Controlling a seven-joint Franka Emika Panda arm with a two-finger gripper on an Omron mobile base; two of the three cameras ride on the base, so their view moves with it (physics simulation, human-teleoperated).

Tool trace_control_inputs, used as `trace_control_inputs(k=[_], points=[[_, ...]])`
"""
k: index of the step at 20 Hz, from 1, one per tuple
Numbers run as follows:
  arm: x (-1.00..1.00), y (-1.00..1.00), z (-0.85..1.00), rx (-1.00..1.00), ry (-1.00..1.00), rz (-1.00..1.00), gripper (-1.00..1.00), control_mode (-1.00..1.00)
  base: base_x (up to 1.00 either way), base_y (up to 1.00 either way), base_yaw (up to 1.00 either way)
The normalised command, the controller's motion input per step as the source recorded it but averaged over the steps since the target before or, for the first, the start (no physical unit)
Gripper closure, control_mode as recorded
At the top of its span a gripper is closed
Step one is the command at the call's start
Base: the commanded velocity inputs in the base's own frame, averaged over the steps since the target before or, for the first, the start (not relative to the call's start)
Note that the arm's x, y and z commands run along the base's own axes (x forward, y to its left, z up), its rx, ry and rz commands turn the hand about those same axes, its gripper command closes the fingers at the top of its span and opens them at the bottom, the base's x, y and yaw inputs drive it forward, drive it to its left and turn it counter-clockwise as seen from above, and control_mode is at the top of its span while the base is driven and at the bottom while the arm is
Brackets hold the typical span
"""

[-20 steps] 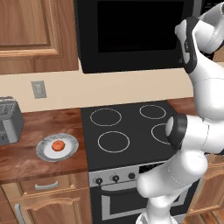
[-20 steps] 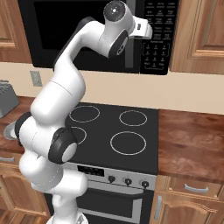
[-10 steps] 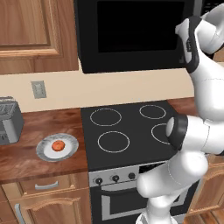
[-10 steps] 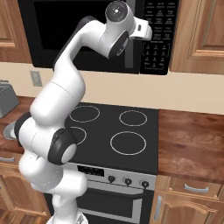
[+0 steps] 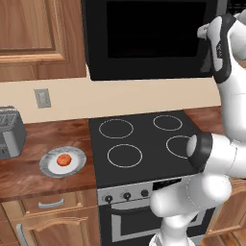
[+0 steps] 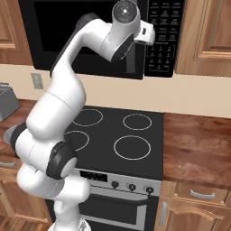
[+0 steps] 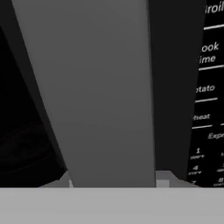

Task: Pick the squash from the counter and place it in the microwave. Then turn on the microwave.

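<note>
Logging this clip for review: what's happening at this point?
The white arm's gripper is shut on the long grey handle of the large black microwave, door slightly open. The small orange-red squash sits untouched on a round white plate on the reddish-brown wooden counter.

Rises from a white base at the lower right of the left base view and the lower left of the right base view. Bends at a dark elbow joint low in the frame, then reaches steeply up to the top edge. Wrist folded over, hand [image 5: 205,32] [image 6: 150,34] pointing level at the upper right of the left base view and top centre of the right base view. In the hand view, hand [image 7: 114,180] clamped across the microwave handle [image 7: 100,87], grey fingertips [image 7: 162,177] pressed against either side.
</note>
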Motion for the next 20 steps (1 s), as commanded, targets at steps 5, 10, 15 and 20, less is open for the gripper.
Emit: trace_control_inputs(k=[5, 10, 15, 20], points=[[-0.53, 0.07, 0.01, 0.02, -0.01, 0.06, 1.00, -1.00, 0.00, 0.00, 0.00], [-0.58, 0.00, 0.01, 0.00, -0.11, 0.07, 1.00, -1.00, 0.00, 0.00, 0.00], [-0.59, 0.00, 0.01, 0.02, -0.13, 0.05, 1.00, -1.00, 0.00, 0.00, 0.00], [-0.61, 0.04, 0.04, 0.04, -0.13, 0.02, 1.00, -1.00, 0.00, 0.00, 0.00]])
